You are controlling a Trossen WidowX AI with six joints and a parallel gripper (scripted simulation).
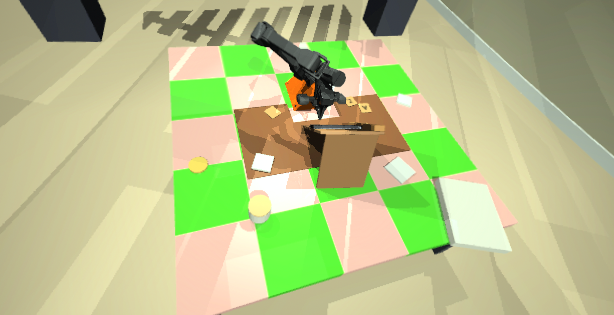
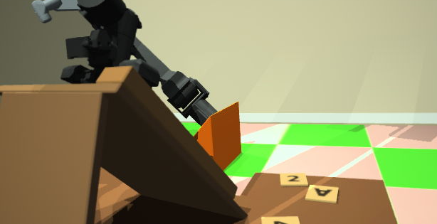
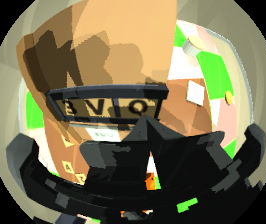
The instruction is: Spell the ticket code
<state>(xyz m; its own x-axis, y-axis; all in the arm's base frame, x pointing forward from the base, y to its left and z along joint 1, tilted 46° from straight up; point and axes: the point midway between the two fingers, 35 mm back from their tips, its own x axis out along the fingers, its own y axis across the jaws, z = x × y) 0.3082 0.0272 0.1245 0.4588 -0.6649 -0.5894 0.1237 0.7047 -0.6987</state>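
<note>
Closed gripper reaching the rail, final push seemingly left
The gripper (image 1: 320, 117) (image 2: 107, 61) (image 3: 144, 119) is closing on nothing, its tips showing just below the Q tile (image 3: 138, 106). Inside the rail (image 1: 335, 127) (image 3: 109, 90), the 3 tile (image 3: 69, 107), V tile (image 3: 95, 108) and Q are reading in order, seemingly matching the blurred ticket (image 3: 104, 133) below the rail; a dark gap is separating Q from V, so seating Q probably remains. The A tile (image 1: 365, 107) (image 2: 322, 193) (image 3: 68, 166) is lying apart from the rail.
</note>
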